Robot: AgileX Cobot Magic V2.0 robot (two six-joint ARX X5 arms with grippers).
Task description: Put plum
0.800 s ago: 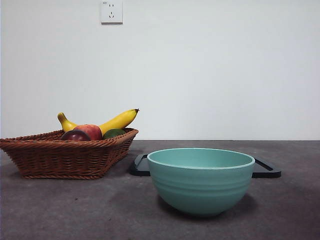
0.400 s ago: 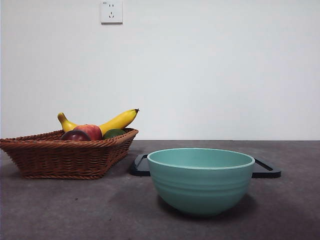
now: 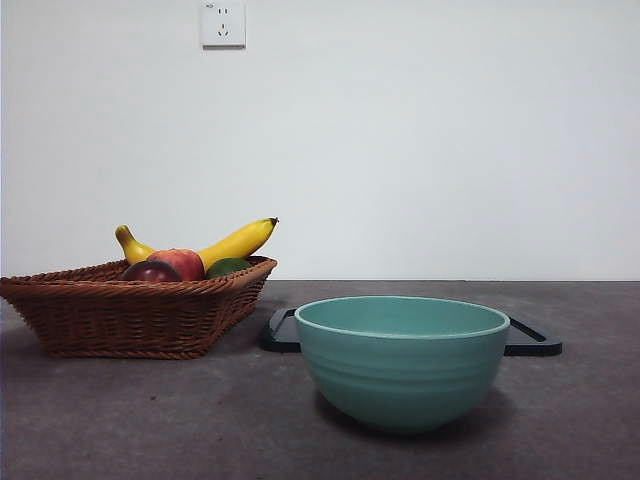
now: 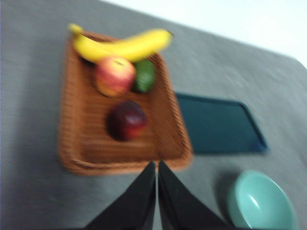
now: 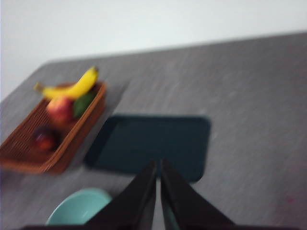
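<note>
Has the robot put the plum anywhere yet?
Not yet. The plum lies in the basket with the banana, apple and green fruit. Both end effectors, left and right, are shut, empty and high above the table. The bowl looks empty. Reaching, grasping and placing the plum are all left.

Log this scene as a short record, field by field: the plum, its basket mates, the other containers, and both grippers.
plum: lies in the wicker basket, apart from the other fruit
basket mates: banana, red-yellow apple, dark green fruit, grouped at one end
bowl: teal, nothing visible inside, on the table beside the basket
tray: dark, flat, nothing on it, behind the bowl
left gripper: shut, holding nothing, high above the table, short of the basket
right gripper: shut, holding nothing, high above the table, short of the tray
task state: plum not yet grasped
</note>
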